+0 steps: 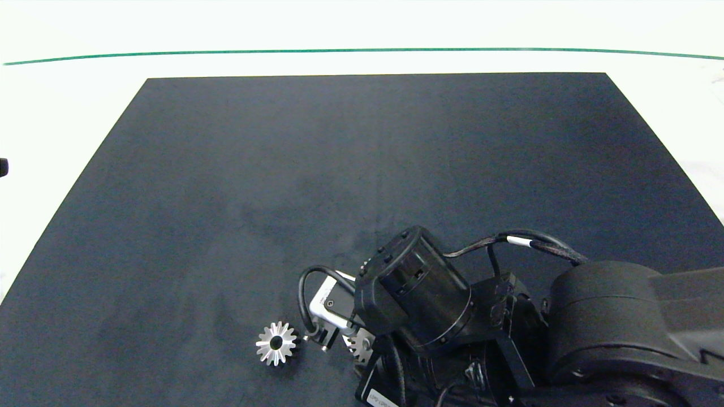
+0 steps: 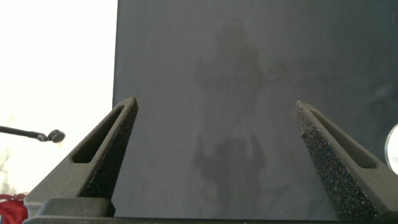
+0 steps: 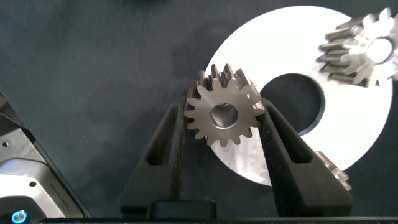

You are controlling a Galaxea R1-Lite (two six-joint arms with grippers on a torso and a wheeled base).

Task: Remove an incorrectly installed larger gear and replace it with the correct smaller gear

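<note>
The larger gear (image 1: 276,343), a shiny star shape with long teeth, lies flat on the dark mat, just left of the right arm's wrist (image 1: 418,291). In the right wrist view my right gripper (image 3: 224,111) is shut on the smaller gear (image 3: 205,102), a grey gear with short blunt teeth and a round centre hole. That gear sits over the rim of a silver disc (image 3: 348,137), beside the disc's large centre hole. Whether it touches the disc I cannot tell. My left gripper (image 2: 216,102) is open over bare mat, holding nothing.
A raised silver gear (image 3: 364,50) stands on the disc's far side, and part of another one (image 3: 329,171) shows behind a finger. In the head view the right arm hides the disc; only some gear teeth (image 1: 362,345) peek out. The mat (image 1: 362,169) lies on a white table.
</note>
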